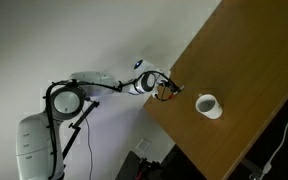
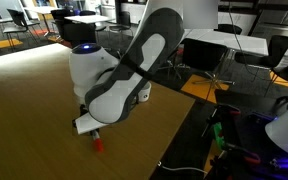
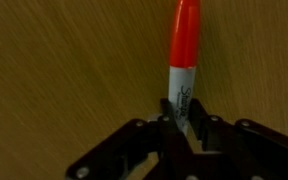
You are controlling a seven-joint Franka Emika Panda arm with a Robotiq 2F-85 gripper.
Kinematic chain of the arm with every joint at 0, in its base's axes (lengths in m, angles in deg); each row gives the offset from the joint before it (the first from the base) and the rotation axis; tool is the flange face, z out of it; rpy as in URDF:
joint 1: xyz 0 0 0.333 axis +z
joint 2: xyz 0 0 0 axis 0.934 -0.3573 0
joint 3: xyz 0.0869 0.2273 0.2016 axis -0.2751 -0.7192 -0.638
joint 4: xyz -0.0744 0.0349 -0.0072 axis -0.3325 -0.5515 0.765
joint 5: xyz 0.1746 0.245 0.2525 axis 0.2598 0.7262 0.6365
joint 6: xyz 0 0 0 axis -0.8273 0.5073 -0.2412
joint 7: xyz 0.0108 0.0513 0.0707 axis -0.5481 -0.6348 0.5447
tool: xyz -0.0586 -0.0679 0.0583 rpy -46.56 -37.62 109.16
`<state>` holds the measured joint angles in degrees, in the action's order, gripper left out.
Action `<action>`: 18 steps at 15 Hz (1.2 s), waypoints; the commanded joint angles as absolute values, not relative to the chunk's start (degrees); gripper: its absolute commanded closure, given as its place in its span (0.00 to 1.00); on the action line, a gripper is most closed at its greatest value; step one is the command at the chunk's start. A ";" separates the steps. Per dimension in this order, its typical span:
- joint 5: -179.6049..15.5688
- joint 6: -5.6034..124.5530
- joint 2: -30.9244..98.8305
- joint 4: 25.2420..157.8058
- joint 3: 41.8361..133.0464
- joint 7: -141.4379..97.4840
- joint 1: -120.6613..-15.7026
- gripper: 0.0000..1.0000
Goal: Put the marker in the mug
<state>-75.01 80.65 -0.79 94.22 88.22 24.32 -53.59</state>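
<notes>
On the brown wooden table (image 1: 246, 60) stands the white mug (image 1: 208, 105), upright, with its round mouth open at the top. Near the table's edge, a little way from the mug, is the gripper (image 3: 184, 122) at the end of the white robot arm (image 1: 94, 85). In the wrist view its two dark fingers (image 3: 200, 128) press close on both sides of the marker (image 3: 183, 60), so the gripper is squeezing the marker. The fingers hold the pale part, which has small dark writing on it. The red-orange end sticks out past the fingertips, over the wood. In an exterior view the big arm bends low over the table, and the marker's red end pokes out below the gripper, close to the table top. I cannot tell if it touches the wood. The marker is not in the mug; the two are apart.
</notes>
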 commanded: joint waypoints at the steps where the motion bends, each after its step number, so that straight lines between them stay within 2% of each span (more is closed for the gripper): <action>1: -72.33 78.34 4.96 97.79 84.80 19.82 -56.71 0.94; 5: -68.41 74.02 11.64 101.53 79.83 10.25 -61.40 0.94; 12: -72.17 60.67 20.92 103.72 85.74 14.05 -58.50 0.94; 18: -83.44 56.98 24.19 104.67 91.54 29.63 -54.33 0.94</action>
<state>-78.67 59.34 21.26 102.54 88.81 21.65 -56.94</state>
